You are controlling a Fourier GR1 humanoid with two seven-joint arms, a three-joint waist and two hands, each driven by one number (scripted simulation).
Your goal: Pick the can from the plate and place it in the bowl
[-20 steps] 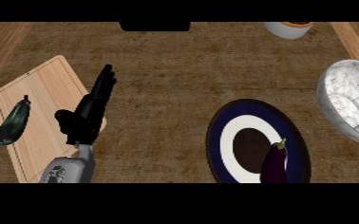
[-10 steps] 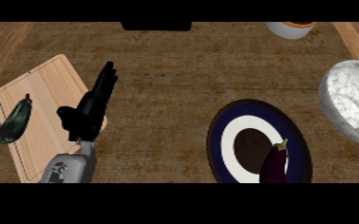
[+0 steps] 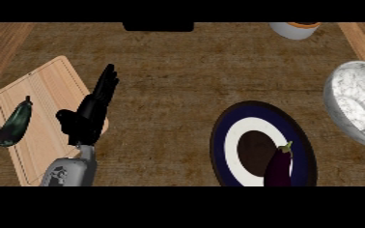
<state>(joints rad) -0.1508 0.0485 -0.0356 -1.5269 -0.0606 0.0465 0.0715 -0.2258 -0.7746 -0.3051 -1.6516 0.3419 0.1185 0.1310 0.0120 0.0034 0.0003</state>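
Nothing has shifted: the left hand (image 3: 91,112) rests open and empty, far left of the eggplant (image 3: 279,166) on the plate (image 3: 219,145), so the right hand, unseen, suits the pick toward the bowl (image 3: 342,101).

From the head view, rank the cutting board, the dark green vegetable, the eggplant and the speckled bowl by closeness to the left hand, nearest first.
From the left hand:
1. Cutting board, under it.
2. Dark green vegetable, on the board's left.
3. Eggplant, on the plate, lower right.
4. Speckled bowl, right edge.

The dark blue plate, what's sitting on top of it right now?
A purple eggplant lies on the plate, at its lower right, stem up. No can shows on it. The eggplant covers the plate beneath it, and the plate's bottom runs out of view.
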